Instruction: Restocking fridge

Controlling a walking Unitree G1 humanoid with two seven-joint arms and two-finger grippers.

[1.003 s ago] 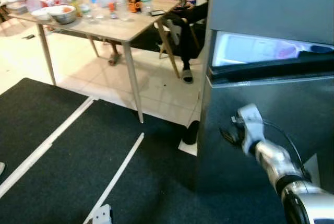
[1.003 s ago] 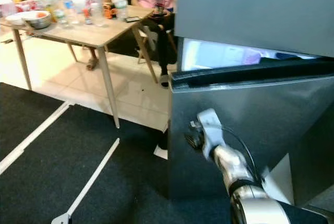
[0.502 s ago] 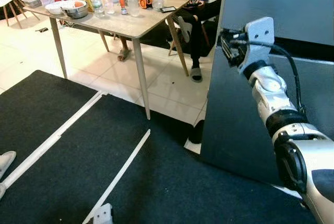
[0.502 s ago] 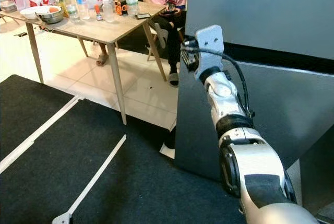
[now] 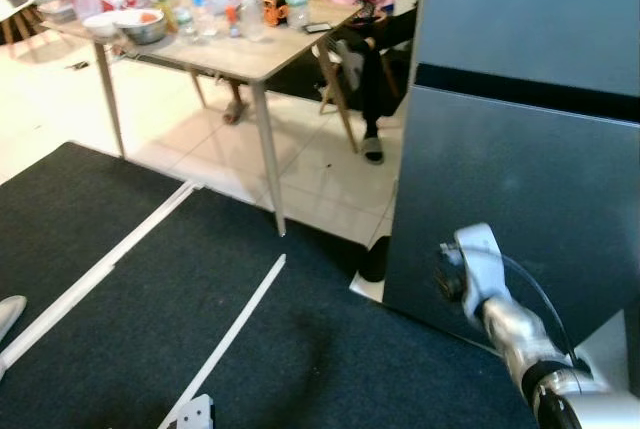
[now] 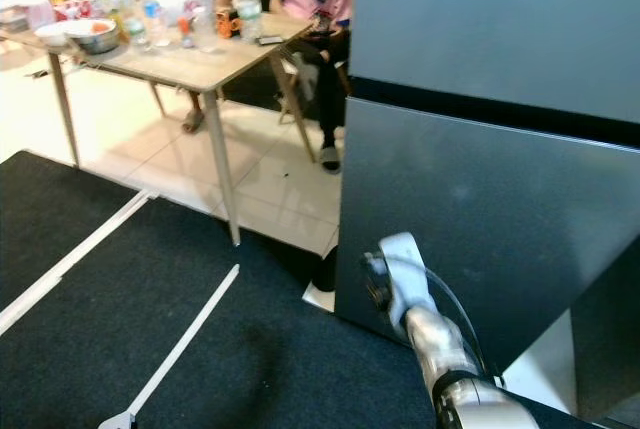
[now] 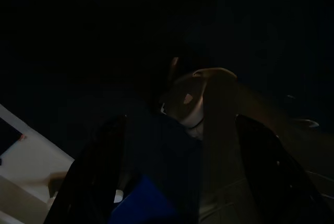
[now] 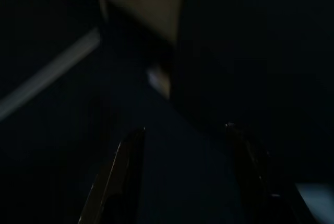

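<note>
the fridge (image 5: 520, 149) is shut now. a sec ago the lower door hung ajar w/ a lit white strip of the inside showing above it, then half a sec ago the right arm was up by the top corner of that door, and now the arm has dropped low again, w/ the right gripper (image 8: 182, 177) down in front of the door's bottom corner, near the floor. so i'd guess the door just got pushed closed, which reads like the end of a restock round or a pause before fetching more, can't say which.

right fingers (image 8: 122, 174) are spread apart w/ nothing between them, just dark floor and a pale patch past them.

the left gripper (image 7: 172, 172) hangs in shade; its fingers stand apart too, w/ something dark blue and a pale rounded shape close by, too murky to tell if it's gripping anything.

fridge stands tall, long axis vertical, just right of the robot. its grey front faces out toward the black mat (image 5: 150, 299), a black seam crossing between upper and lower doors.

behind, the bench (image 5: 230, 44) carries bottles and a bowl, and two people sit at its far side, well apart from the fridge work.
</note>
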